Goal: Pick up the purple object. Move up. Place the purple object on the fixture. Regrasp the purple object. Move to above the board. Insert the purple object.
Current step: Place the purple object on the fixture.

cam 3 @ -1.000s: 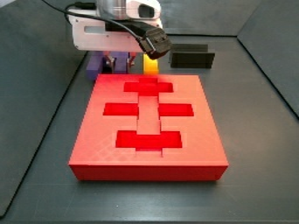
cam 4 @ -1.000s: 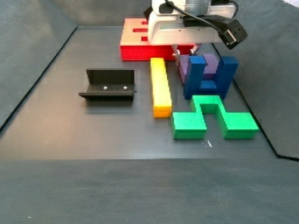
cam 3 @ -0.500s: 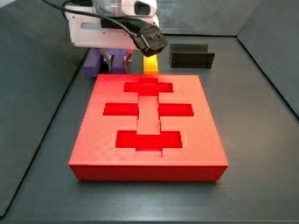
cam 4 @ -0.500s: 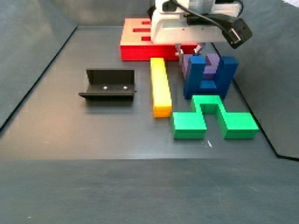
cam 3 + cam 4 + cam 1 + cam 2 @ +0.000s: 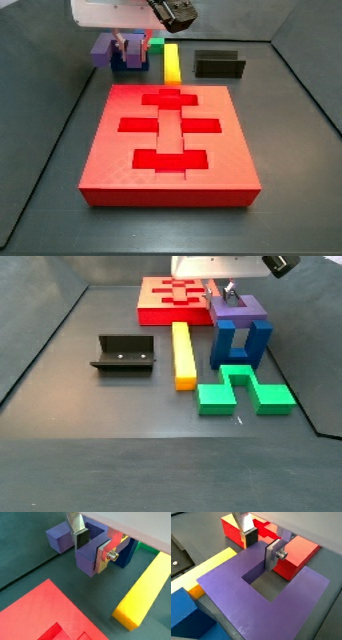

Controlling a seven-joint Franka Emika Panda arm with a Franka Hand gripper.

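Note:
My gripper [image 5: 227, 291] is shut on the purple object [image 5: 241, 312], a U-shaped block hanging beside the darker blue block [image 5: 241, 346]. In both wrist views the silver fingers clamp one purple wall between them, gripper [image 5: 90, 549] on purple object [image 5: 85, 563], gripper [image 5: 261, 547] on purple object [image 5: 231, 592]. In a side view the gripper [image 5: 130, 42] and purple object [image 5: 103, 50] are beyond the far edge of the red board [image 5: 167, 170]. The black fixture [image 5: 123, 353] stands empty on the floor, apart from the gripper; it also shows in a side view [image 5: 221, 65].
A yellow bar [image 5: 185, 356] lies between the fixture and the blue block. A green block [image 5: 247, 391] lies in front of the blue block. The board [image 5: 163, 311] has cross and bar recesses. Dark walls enclose the floor.
The gripper has risen with the purple object, lifting it off the floor beside the blue block. Nothing else has moved.

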